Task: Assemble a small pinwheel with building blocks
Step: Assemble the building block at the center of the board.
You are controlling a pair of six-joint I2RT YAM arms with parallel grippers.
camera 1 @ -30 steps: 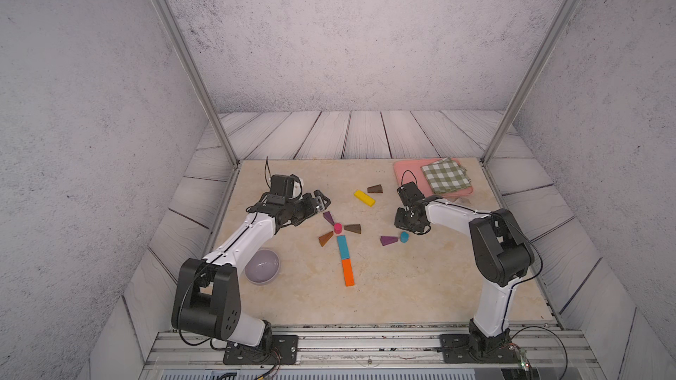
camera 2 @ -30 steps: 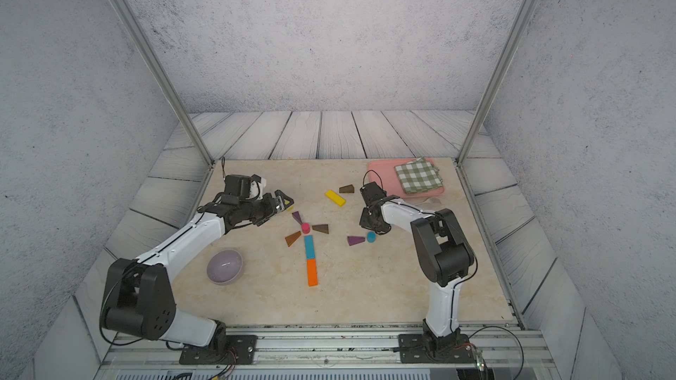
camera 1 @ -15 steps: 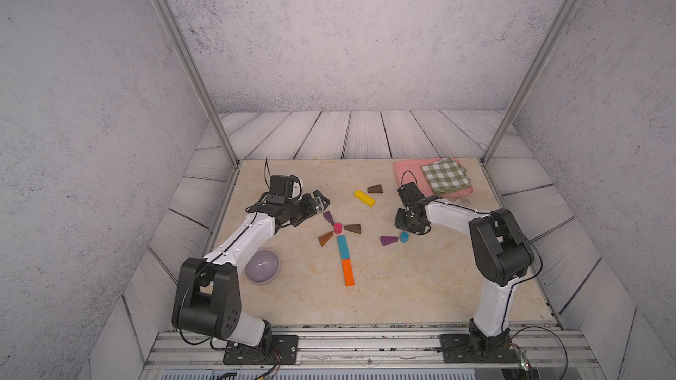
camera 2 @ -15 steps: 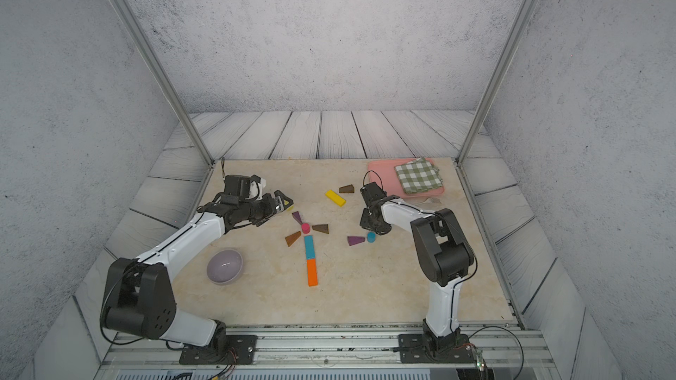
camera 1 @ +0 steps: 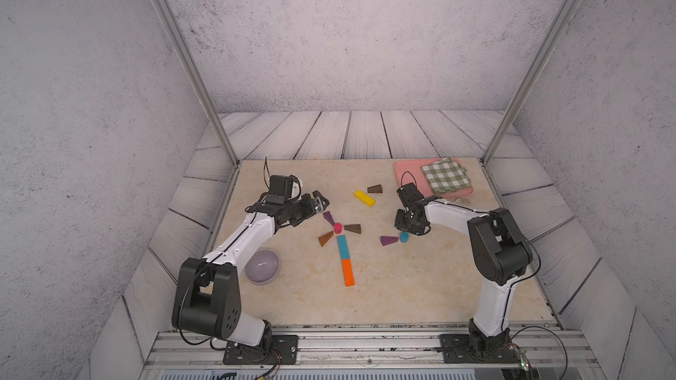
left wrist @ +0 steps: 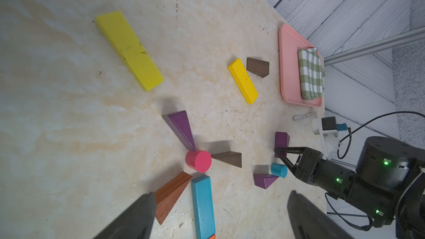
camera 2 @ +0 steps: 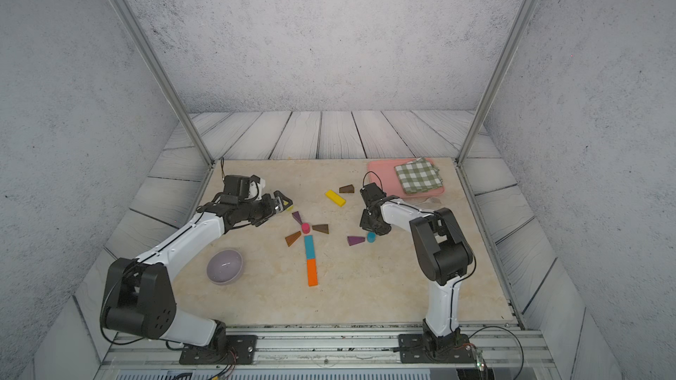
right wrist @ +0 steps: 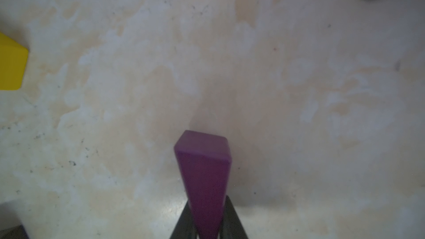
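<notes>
Nearest the arm bases, the orange bar (camera 1: 348, 272) lies end to end with the teal bar (camera 1: 342, 246), on the base side of both pairs of jaws. The lilac bowl (camera 1: 262, 265) sits back beside the left arm. The left gripper (left wrist: 222, 195) hovers with its jaws spread wide and nothing between them. Just ahead of them stands the pink cylinder (left wrist: 199, 160), with the red-brown wedge (left wrist: 174, 191), dark brown wedge (left wrist: 228, 159) and fanned purple wedge (left wrist: 181, 127) pointing their tips at it. The right gripper (right wrist: 207, 226) points down at the table, jaws pinched on the narrow end of the gripped purple wedge (right wrist: 203, 168); whether its wide end touches the table I cannot tell. The blue cylinder (camera 1: 404, 237) and loose purple wedge (camera 1: 388, 240) lie just beside those jaws, toward the bases. Ahead of the left jaws, off to one side, lies the long yellow bar (left wrist: 130, 50). Farther out, between the grippers, are the short yellow bar (camera 1: 364, 198) and far brown wedge (camera 1: 375, 188). Farthest, past the right jaws, the pink tray (camera 1: 404, 168) bears a checked cloth (camera 1: 445, 179).
</notes>
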